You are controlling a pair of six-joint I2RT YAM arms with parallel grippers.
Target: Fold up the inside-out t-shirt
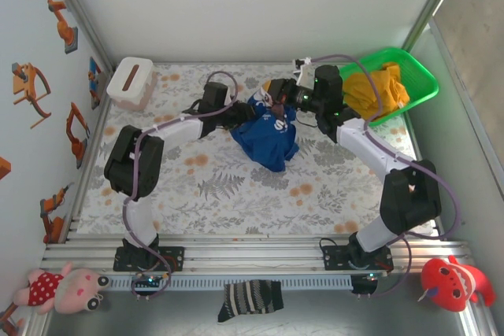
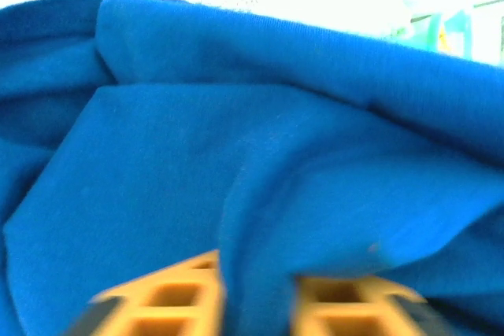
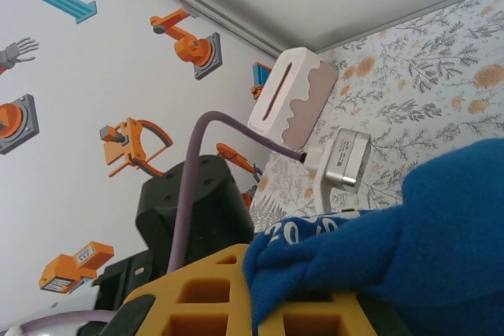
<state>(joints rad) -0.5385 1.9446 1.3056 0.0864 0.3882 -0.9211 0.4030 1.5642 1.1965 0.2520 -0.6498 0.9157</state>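
Now the left gripper pinches a t-shirt fold. The right gripper clamps its edge too.

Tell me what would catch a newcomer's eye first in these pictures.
A crumpled blue t-shirt sits bunched at mid-table, gripped from either side by the left gripper and the right gripper. At the far right corner, a bright green basket holds a yellow-orange garment.
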